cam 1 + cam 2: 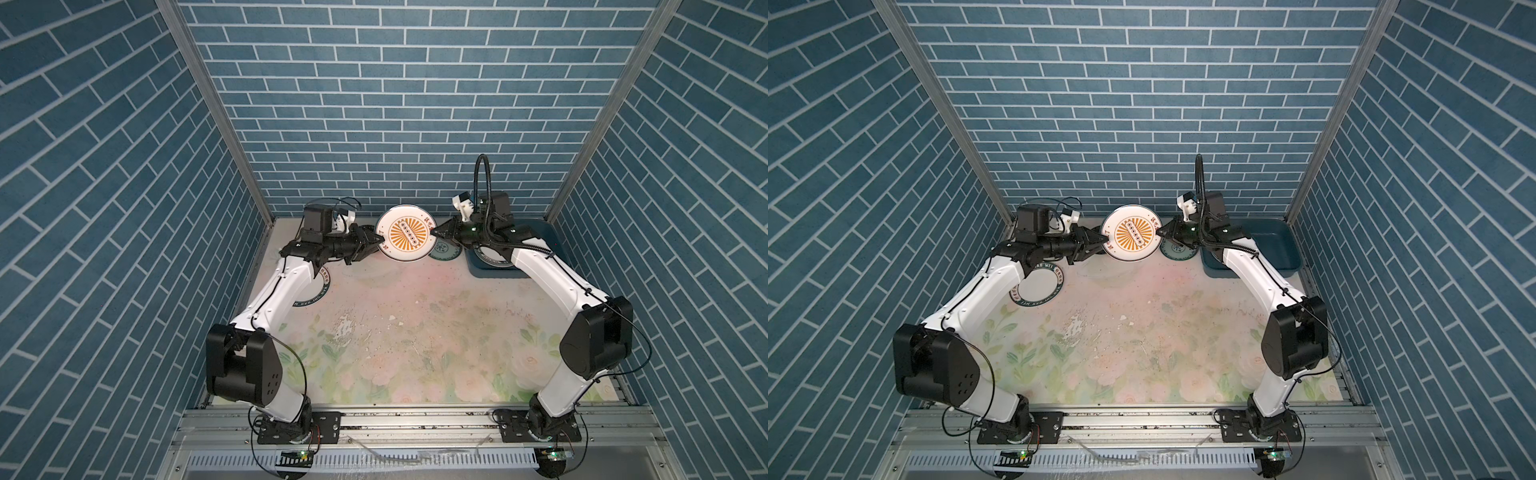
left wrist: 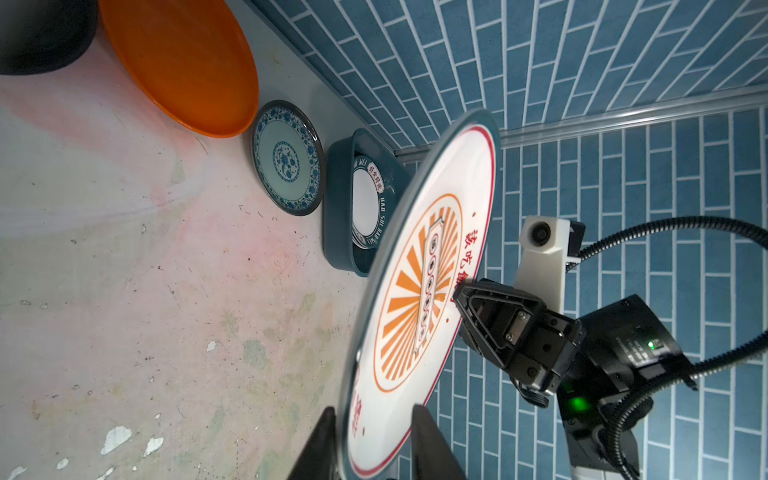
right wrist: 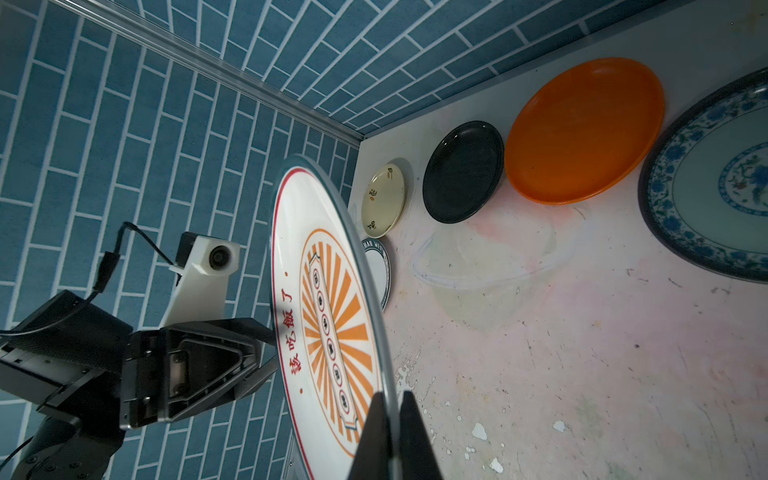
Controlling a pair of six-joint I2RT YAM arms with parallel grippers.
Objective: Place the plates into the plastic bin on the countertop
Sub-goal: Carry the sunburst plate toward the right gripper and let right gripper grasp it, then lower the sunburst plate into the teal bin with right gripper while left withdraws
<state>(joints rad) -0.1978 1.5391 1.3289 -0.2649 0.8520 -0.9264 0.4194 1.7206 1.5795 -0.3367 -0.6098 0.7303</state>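
A white plate with an orange sunburst [image 1: 405,235] [image 1: 1131,237] hangs on edge above the back of the countertop [image 1: 415,316]. My right gripper [image 1: 433,233] [image 3: 391,394] is shut on its right rim. My left gripper [image 1: 380,241] [image 2: 374,409] straddles the opposite rim, with its jaws open and gaps on both sides. The dark teal plastic bin [image 1: 1277,243] [image 2: 338,208] stands at the back right, under my right arm. One lettered plate [image 2: 368,203] lies in it.
On the countertop along the back wall lie a teal-patterned plate [image 1: 442,251] [image 2: 289,158], an orange plate [image 3: 582,129], a black plate [image 3: 463,172] and a cream plate [image 3: 382,197]. Another lettered plate [image 1: 1036,286] lies under my left forearm.
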